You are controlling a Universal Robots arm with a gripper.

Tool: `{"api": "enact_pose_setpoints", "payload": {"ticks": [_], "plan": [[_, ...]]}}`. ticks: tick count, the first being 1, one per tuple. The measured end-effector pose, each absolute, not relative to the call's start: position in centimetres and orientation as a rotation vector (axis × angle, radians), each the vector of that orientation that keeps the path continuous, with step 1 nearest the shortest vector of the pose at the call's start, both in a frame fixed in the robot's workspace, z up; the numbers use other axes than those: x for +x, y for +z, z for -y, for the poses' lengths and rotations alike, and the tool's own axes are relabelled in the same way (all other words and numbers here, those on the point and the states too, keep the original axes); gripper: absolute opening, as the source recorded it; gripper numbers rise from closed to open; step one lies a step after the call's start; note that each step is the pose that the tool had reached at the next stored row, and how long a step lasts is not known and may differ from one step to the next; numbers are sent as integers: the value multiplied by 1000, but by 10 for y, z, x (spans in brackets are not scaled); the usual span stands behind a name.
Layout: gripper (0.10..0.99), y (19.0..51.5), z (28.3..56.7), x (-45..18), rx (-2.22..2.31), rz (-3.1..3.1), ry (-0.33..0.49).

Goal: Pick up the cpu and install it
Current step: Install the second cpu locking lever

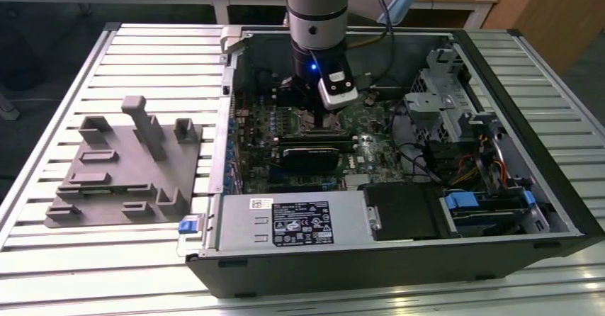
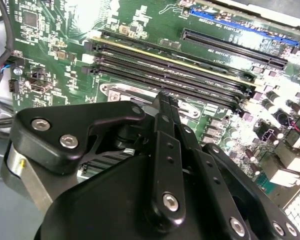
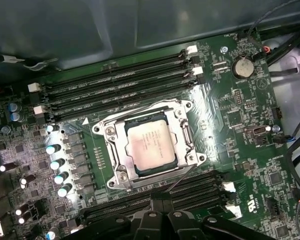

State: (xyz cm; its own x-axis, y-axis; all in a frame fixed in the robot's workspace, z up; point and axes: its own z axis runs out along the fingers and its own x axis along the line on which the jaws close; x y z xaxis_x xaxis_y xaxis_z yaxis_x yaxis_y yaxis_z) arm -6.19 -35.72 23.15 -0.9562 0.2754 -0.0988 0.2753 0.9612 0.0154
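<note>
You see an open black computer case (image 1: 397, 259) lying on a ribbed metal worktop (image 1: 57, 273), with a green motherboard (image 3: 240, 150) inside. The small square silver-topped cpu (image 3: 151, 146) sits flat in the metal-framed socket (image 3: 186, 137) on that board, between rows of black memory slots (image 3: 115, 82). The black pincer (image 2: 165, 107) hangs just above the socket with its fingers drawn together, holding nothing. A grey moulded fixture (image 1: 127, 167) lies beside the case.

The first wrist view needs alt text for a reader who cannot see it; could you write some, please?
The cpu, a pale silver square, sits inside the metal-framed socket on the green motherboard. Dark memory slots run alongside, and the black end effector shows at the picture's edge.
</note>
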Motion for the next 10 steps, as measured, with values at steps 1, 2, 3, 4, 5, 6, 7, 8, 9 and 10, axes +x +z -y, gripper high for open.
{"api": "enact_pose_setpoints", "payload": {"ticks": [1, 2, 3, 4, 5, 6, 7, 8, 9, 10], "plan": [[106, 231, 357, -63, 424, -3012, 2], [106, 231, 358, -64, 424, -3012, 2], [106, 231, 358, -65, 424, -3012, 2], [106, 230, 358, -66, 424, -3012, 2], [106, 230, 358, -66, 424, -3012, 2], [106, 229, 358, -67, 424, -3012, 2], [106, 229, 359, -68, 424, -3012, 4], [106, 228, 359, -69, 423, -3012, 7], [106, 227, 360, -69, 422, -3013, 8], [106, 227, 360, -70, 420, -3013, 9]]}}
